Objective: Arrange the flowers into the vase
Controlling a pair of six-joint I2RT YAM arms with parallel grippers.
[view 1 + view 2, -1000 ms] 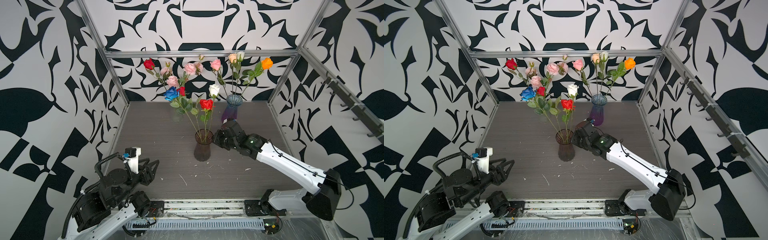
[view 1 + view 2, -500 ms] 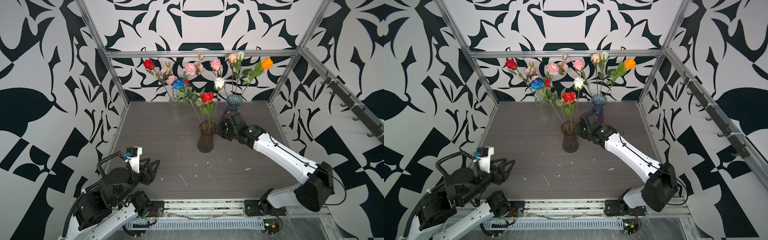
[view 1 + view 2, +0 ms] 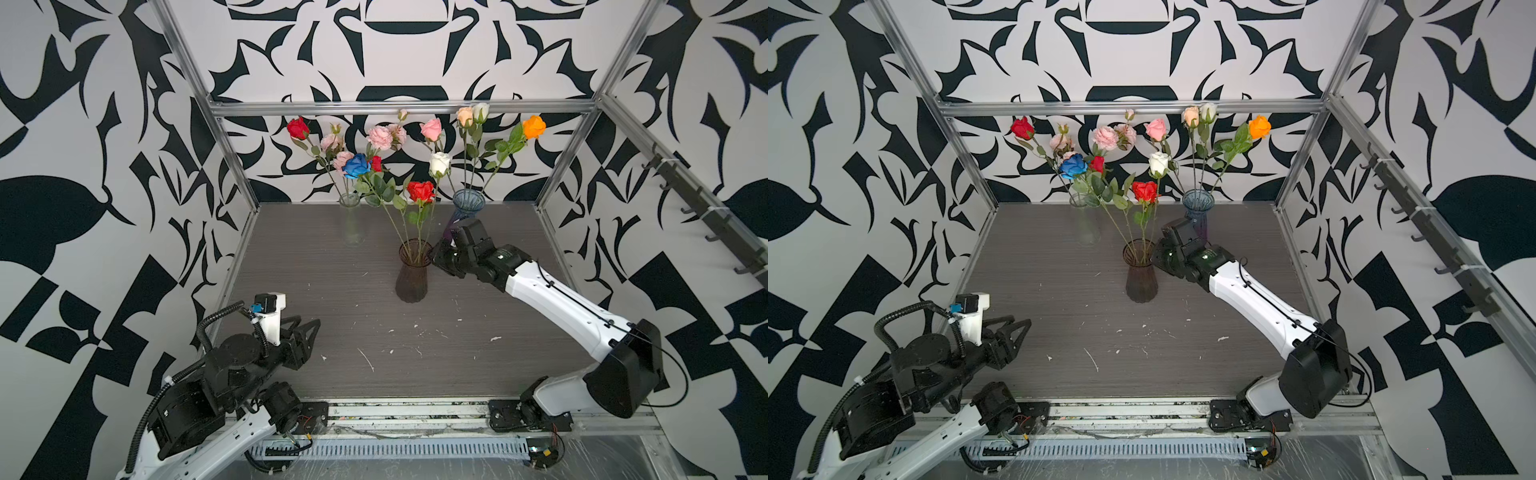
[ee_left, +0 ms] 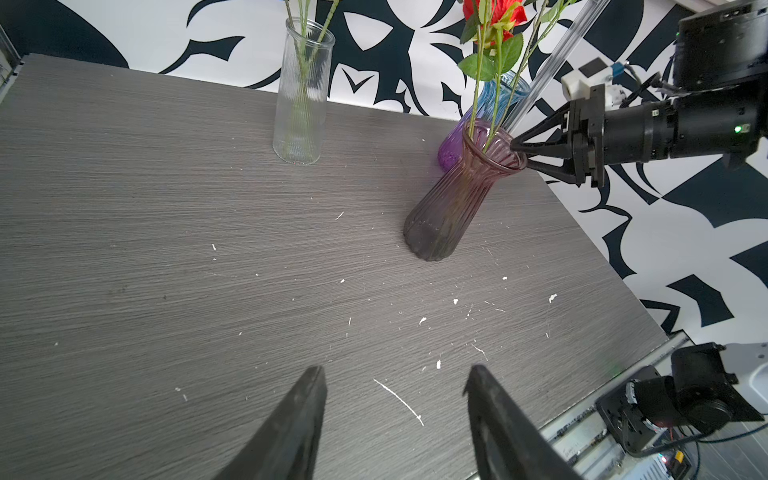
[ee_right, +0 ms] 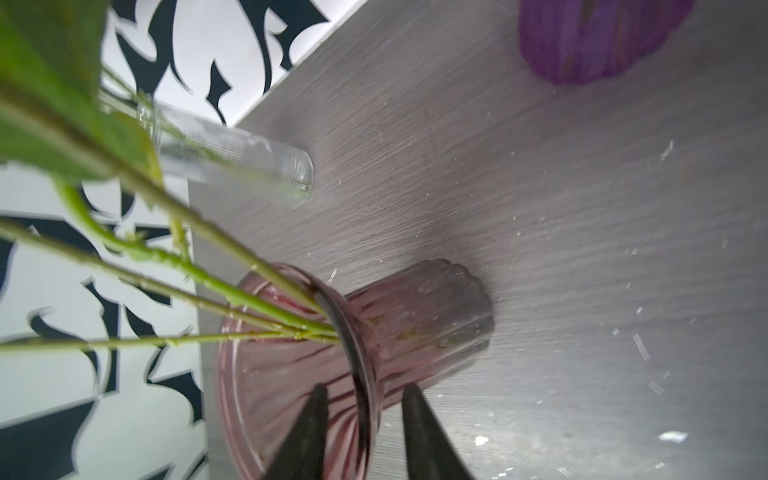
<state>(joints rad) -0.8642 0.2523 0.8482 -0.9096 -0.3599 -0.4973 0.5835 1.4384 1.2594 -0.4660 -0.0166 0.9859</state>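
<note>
Right tool: jaws parted a little, astride the rim of the pink vase at its 3 o'clock. One prong inside the mouth, one outside, a gap to the glass on either side. Nothing gripped.
Pink vase: upright near mid-desk, a touch toward 1 o'clock in both top views. Holds the blue rose, red rose and white rose, stems fanning toward 11 and 12 o'clock.
Other flowers: red and pink blooms in the clear vase at 11 o'clock of the desk. Peach, white, pink and orange ones in the blue vase at 1 o'clock, just behind the right tool.
Loose stems: none seen on the desk, only pale scraps.
Left tool: part open, empty, low at 7 o'clock, well apart from every vase.
Step in hand: likely final placing of the pink vase, since every bloom in view already stands in a vase.
Next move: lift the inner prong clear of the mouth, then back off toward 4 o'clock. Slow and straight, since a snag on rim or stem could tip the vase.
</note>
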